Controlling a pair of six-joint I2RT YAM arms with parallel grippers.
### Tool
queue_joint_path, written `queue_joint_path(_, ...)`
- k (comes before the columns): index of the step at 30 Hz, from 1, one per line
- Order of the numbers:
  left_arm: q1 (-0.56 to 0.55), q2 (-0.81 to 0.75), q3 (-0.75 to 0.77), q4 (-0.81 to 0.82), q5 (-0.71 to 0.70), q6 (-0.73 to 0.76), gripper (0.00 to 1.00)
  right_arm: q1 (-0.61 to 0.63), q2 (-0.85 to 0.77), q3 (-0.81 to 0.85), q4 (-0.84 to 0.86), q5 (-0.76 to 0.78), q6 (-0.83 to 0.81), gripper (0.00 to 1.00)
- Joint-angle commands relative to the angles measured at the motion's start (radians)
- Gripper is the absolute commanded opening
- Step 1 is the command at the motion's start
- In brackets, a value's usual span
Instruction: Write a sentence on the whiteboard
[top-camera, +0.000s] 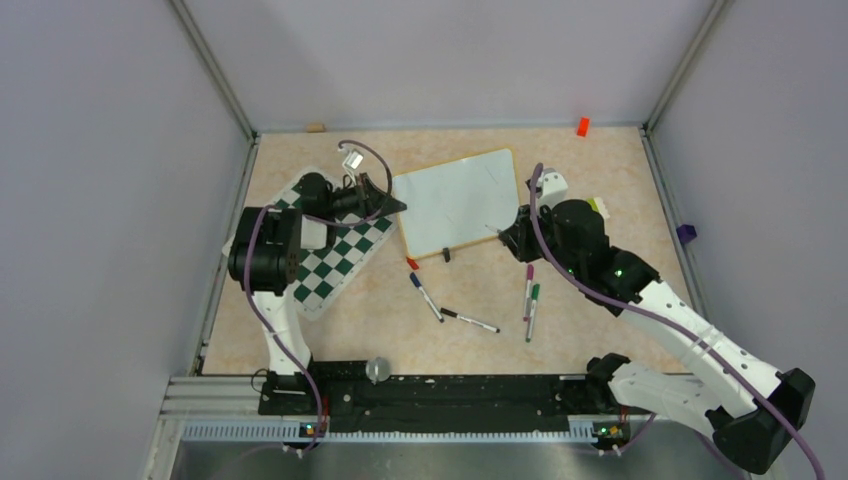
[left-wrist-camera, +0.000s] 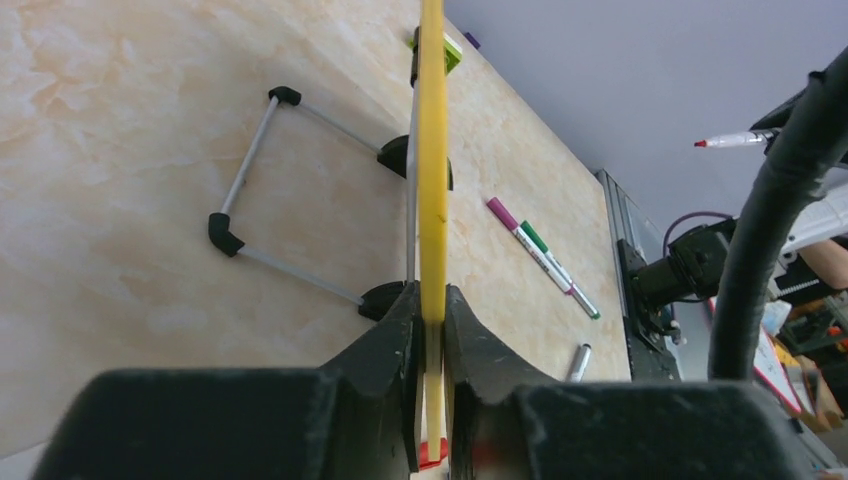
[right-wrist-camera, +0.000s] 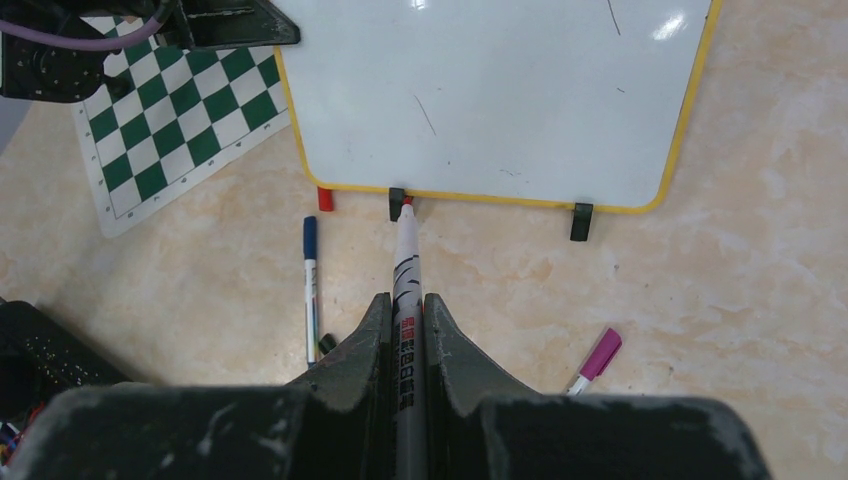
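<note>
Red-tipped marker (right-wrist-camera: 408, 262) clamped in right claw (right-wrist-camera: 405, 302), tip near whiteboard (right-wrist-camera: 500, 90) edge; left claw (left-wrist-camera: 431, 296) pinched whiteboard's yellow frame.

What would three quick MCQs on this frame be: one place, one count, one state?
1. In the top view, where does the chessboard mat lie?
A. Left of the whiteboard
B. Right of it
C. On top of it

2. Besides the red-tipped marker in the right end effector, how many markers lie loose on the table?
A. One
B. Two
C. Four

3. What state is the whiteboard's face in?
A. Filled with a sentence
B. Blank but for faint stray marks
C. Turned face down

Key:
1 A: the mat sits on the left arm's side.
2 C: blue marker, dark-capped marker, purple marker, green marker.
3 B: the right wrist view shows no words.
</note>
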Motion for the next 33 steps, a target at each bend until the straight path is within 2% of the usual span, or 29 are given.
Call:
queue_joint_path(1, -0.026, -0.016, 0.059, -0.004, 0.067, 0.042, 0.08, -0.009, 0.003, 0.028, 0.051, -0.004, -0.009, 0.0)
queue_joint_path(5, -0.038, -0.007, 0.076, -0.01, 0.086, 0.041, 0.0, -0.009, 0.004, 0.023, 0.051, -0.004, -0.008, 0.0)
queue_joint_path(9, -0.042, -0.011, 0.077, -0.041, 0.08, 0.064, 0.0, -0.009, 0.002, 0.022, 0.048, -0.008, -0.005, 0.0)
queue_joint_path(15, -0.075, 0.015, 0.128, -0.06, 0.158, 0.056, 0.0, -0.009, -0.019, 0.024, 0.029, 0.038, 0.008, 0.0)
queue_joint_path(18, -0.08, 0.048, 0.144, 0.062, 0.192, -0.056, 0.0, -0.009, -0.029, 0.025, 0.023, 0.043, 0.008, 0.0)
queue_joint_path(21, -0.081, 0.128, 0.175, 0.426, 0.224, -0.365, 0.0, -0.008, -0.029, 0.03, 0.016, 0.036, 0.014, 0.0)
queue_joint_path(22, -0.084, 0.15, 0.199, 0.455, 0.237, -0.427, 0.0, -0.01, -0.03, 0.031, 0.014, 0.034, 0.015, 0.0)
queue_joint_path(33, -0.091, 0.106, 0.135, 0.459, 0.22, -0.401, 0.0, -0.01, -0.03, 0.035, -0.019, 0.096, 0.049, 0.0)
